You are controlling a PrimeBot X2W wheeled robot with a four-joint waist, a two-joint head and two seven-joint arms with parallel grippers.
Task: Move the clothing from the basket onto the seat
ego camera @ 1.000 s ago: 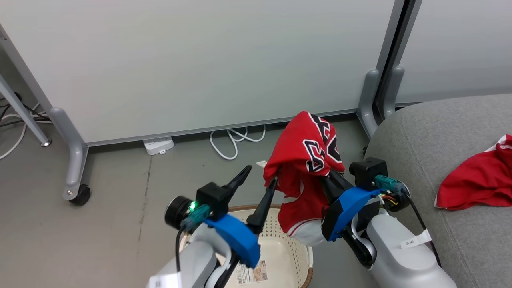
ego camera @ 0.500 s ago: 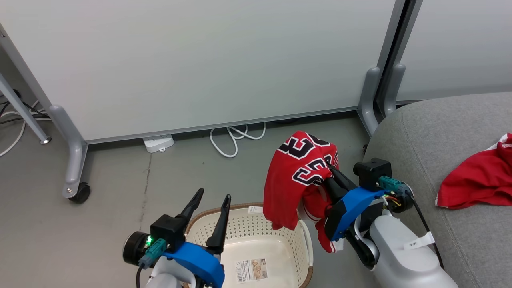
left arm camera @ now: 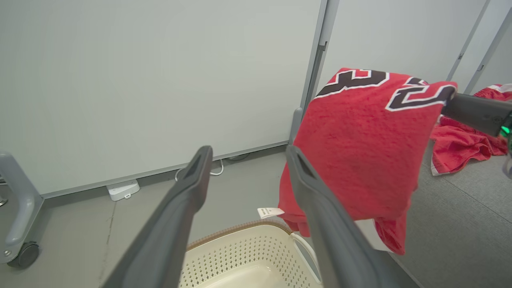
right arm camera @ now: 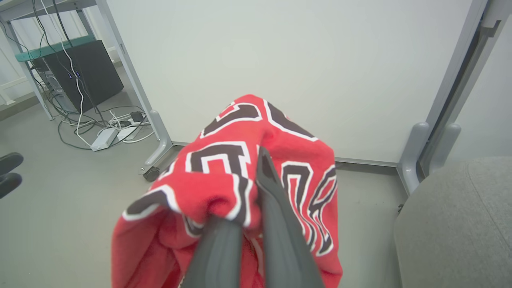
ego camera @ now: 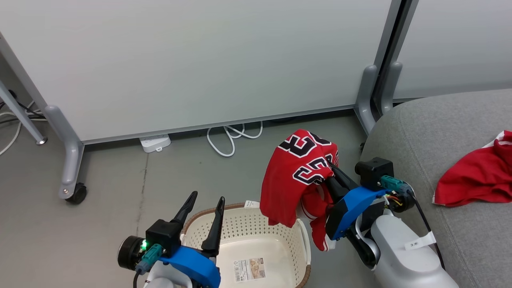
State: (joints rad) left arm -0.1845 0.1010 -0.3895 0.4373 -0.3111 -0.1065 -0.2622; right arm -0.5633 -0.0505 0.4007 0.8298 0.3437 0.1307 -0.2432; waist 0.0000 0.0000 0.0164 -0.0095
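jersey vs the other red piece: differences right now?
The jersey hangs clamped in the right gripper's fingers; the red piece lies crumpled on the seat. The jersey shows black white-edged lettering; the red piece shows white trim, no lettering visible. Both are red; neither lies in the basket.

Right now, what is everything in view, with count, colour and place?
seat: one, grey, at the right
basket: one, cream-white, brown rim, on the floor
jersey: one, red with black numbers, held up over the basket's right rim
red garment: one, red with white trim, on the seat
partition panels: two, pale, behind
power strip: one, white, floor by the panels
cable: one, white, looped beside the strip
left hand: one, dark, open by the basket's left rim
right hand: one, dark, shut on the jersey
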